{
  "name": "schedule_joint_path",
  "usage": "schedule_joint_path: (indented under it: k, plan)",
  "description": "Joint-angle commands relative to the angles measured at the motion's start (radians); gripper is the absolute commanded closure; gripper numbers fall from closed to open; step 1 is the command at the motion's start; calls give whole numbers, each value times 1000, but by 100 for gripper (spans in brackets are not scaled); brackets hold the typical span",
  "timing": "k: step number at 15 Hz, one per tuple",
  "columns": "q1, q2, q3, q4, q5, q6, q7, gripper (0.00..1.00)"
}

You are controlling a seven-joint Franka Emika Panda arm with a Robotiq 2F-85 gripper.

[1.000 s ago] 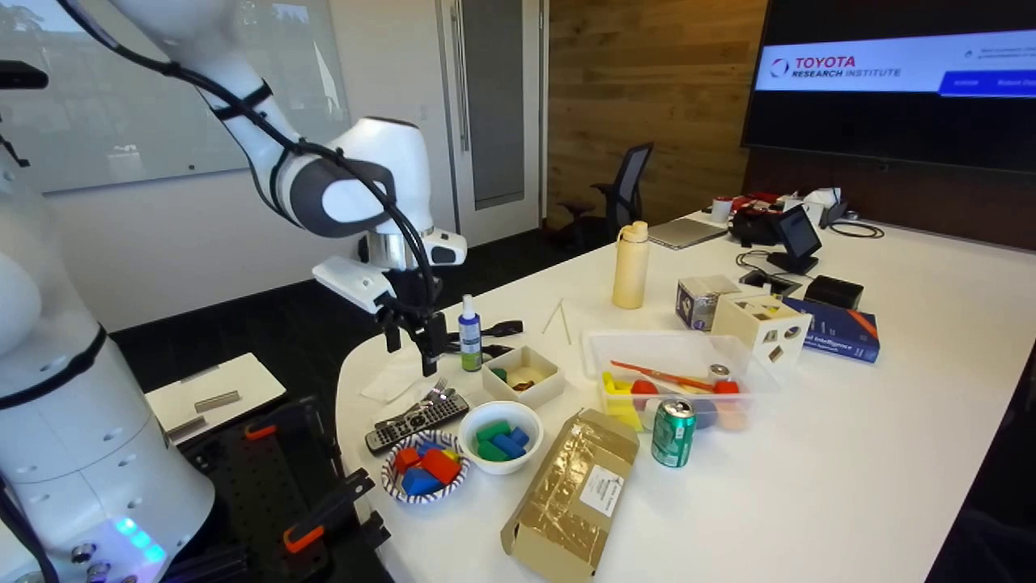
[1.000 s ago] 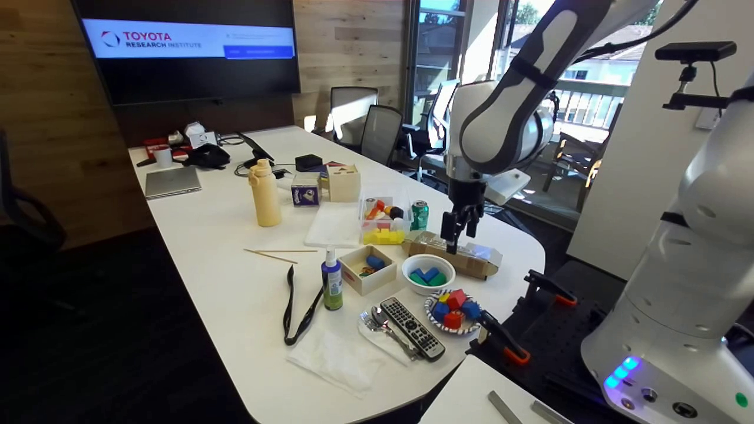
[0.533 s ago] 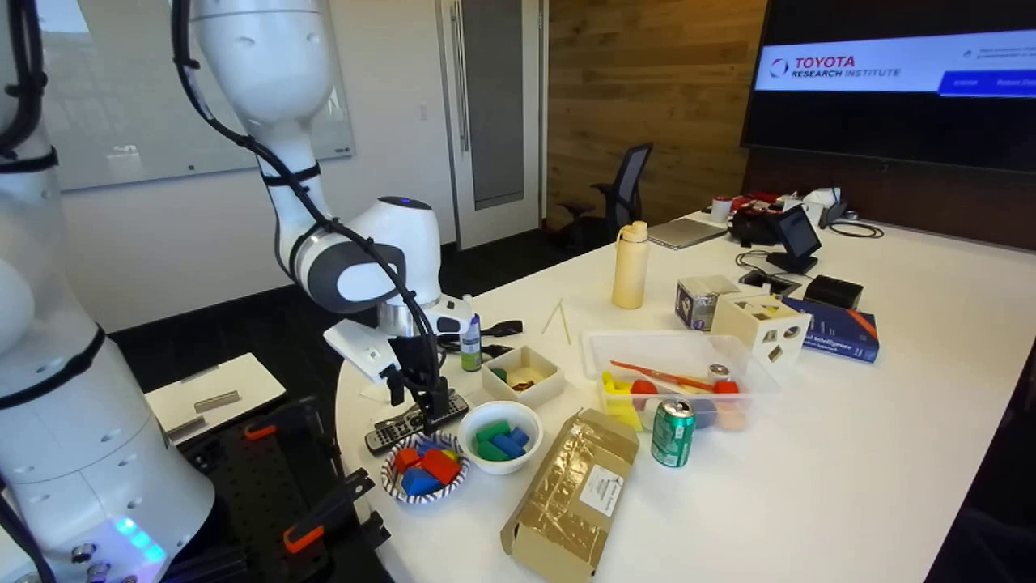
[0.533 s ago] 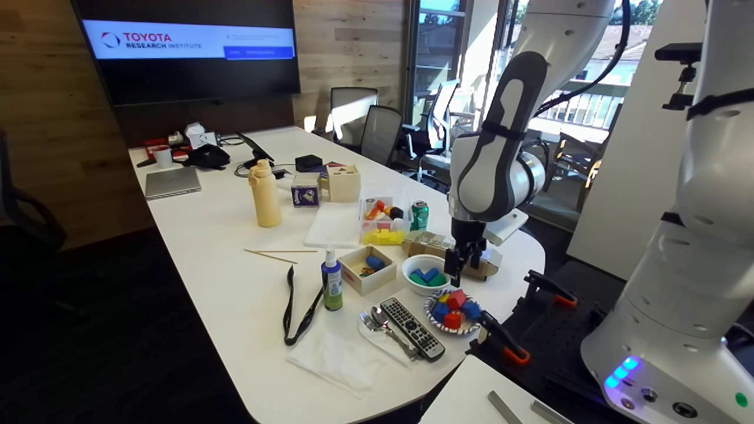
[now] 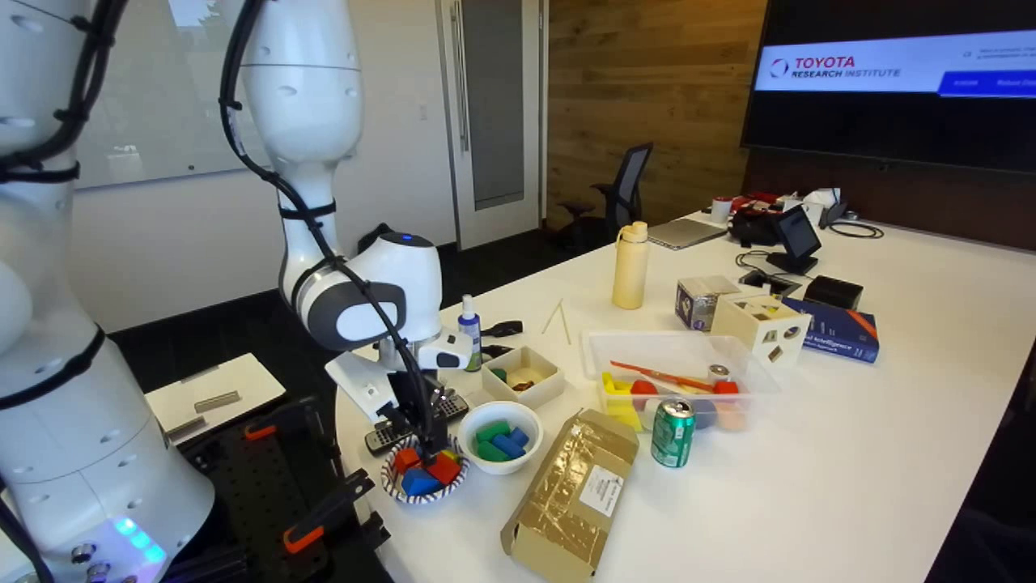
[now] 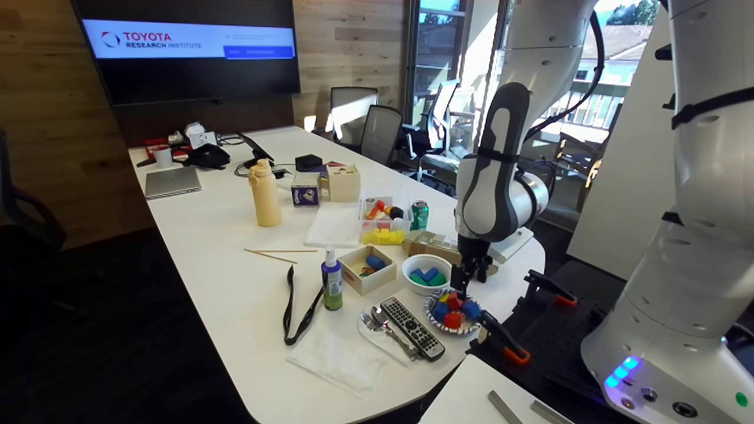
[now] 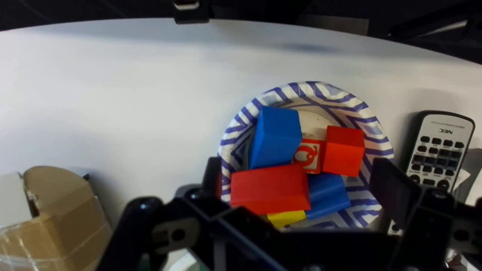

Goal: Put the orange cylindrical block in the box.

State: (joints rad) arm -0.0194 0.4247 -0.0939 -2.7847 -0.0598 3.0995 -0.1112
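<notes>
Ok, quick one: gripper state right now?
Gripper: open, jaws wide apart, holding nothing, at the patterned bowl.

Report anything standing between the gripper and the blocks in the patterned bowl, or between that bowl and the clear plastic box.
Nothing visible stands between the gripper and the blocks, though I can't make out an orange cylinder among them. The white bowl stands between the patterned bowl and the clear plastic box in both exterior views.
</notes>
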Motion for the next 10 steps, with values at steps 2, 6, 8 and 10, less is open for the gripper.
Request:
schedule_joint_path:
  k: [2, 6, 8, 10]
  plan:
    - [-46, 68, 46, 3, 9, 86, 17, 0]
    - [-29, 91, 33, 19, 11, 107, 23, 0]
    - [-25, 103, 29, 37, 12, 101, 24, 0]
    - [-22, 118, 30, 62, 12, 90, 25, 0]
